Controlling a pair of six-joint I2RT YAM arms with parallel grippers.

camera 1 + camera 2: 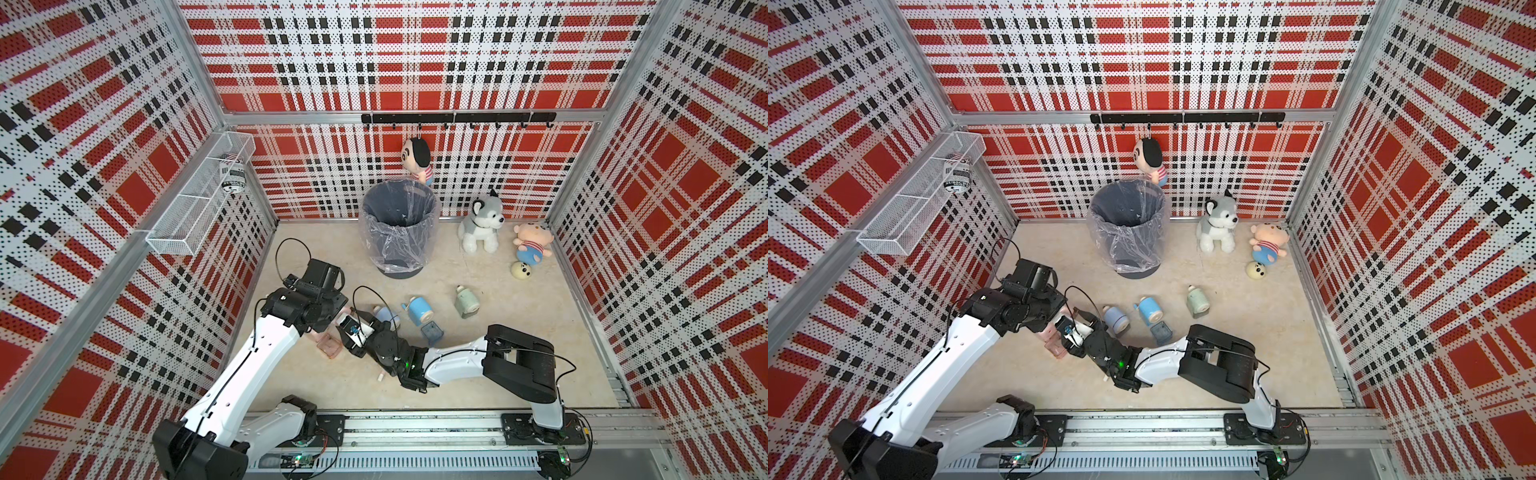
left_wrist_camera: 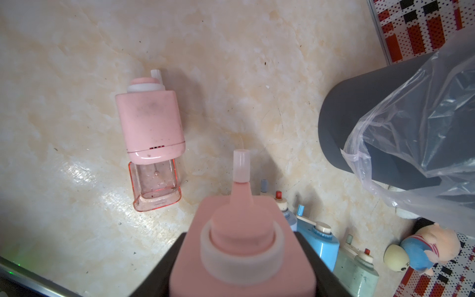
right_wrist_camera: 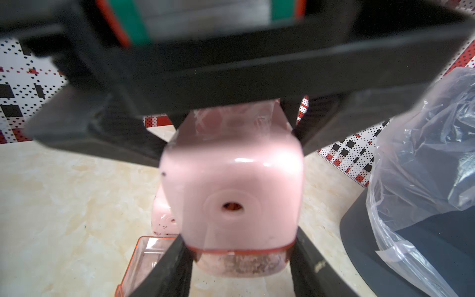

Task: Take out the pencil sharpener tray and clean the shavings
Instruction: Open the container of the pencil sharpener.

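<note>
You hold the pink sharpener [image 3: 231, 185] in the air, it seems, on the rail [image 1: 415, 428] side of the bin [image 1: 376, 208]. Your left pincer [image 2: 241, 264] is closed tight on its body. Your right pincer [image 3: 239, 246] is closed on the see-through tray [image 3: 239, 264] at its bottom end. The tray is not out yet.

Here is what could go wrong. The tray is smooth, so the right pincer could slip off when you pull. If the tray sticks and then pops free, it may jerk and throw shavings onto the table [image 1: 478, 374], because you are not over the bin. If you tip the tray on the way, the bits fall out early. The loose bag [image 1: 399, 245] on the bin could catch the tray's edge.

The held tray has brown shavings in it. The bin looks almost empty. A second pink sharpener [image 2: 150, 123] lies on the table, also on the rail side of the bin, with a half-out tray [image 2: 155, 185] that is nearly bare. A blue sharpener [image 1: 432, 332] lies there too, with its tray pulled out. I cannot tell what is in it.
</note>
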